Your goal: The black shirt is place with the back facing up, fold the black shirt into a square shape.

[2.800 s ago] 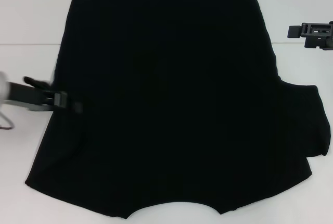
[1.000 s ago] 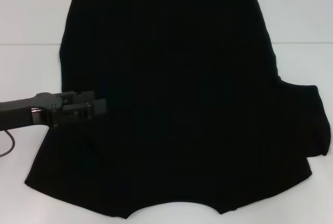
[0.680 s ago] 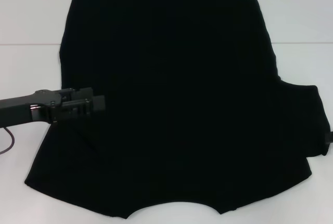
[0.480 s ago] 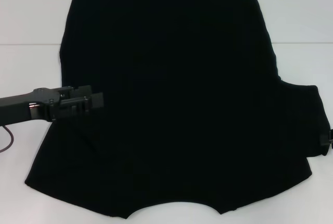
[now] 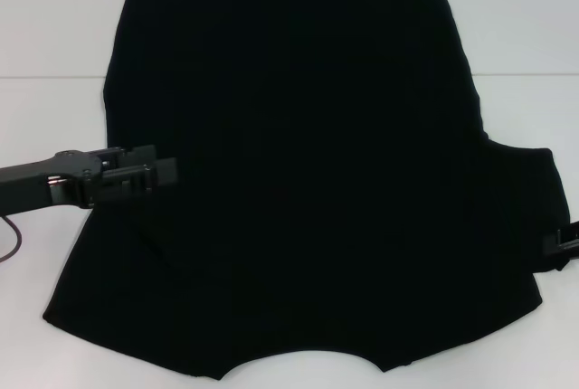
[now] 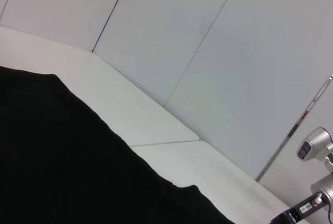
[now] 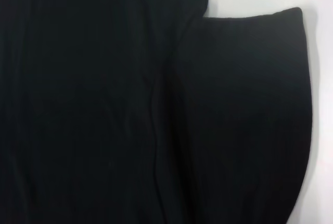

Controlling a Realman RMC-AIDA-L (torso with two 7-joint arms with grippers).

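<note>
The black shirt [image 5: 308, 163] lies flat on the white table [image 5: 45, 27] and fills most of the head view, with no lettering showing. Its left side has a straight edge, while its right sleeve [image 5: 534, 208] sticks out flat. My left gripper [image 5: 158, 170] hovers over the shirt's left part, fingers apart and holding nothing. Only a sliver of my right gripper [image 5: 563, 242] shows at the right border, beside the right sleeve's outer edge. The right wrist view looks down on that sleeve [image 7: 244, 109] and the shirt body [image 7: 78, 104].
Bare white table [image 5: 525, 27] surrounds the shirt at the back left, back right and left. A cable [image 5: 14, 244] loops under the left arm. The left wrist view shows the pale wall [image 6: 208, 52] and the right arm [image 6: 317, 146] beyond the table.
My left gripper has risen and shifted slightly right over the shirt. The right gripper, which was at the far right, has moved down to the right sleeve.
</note>
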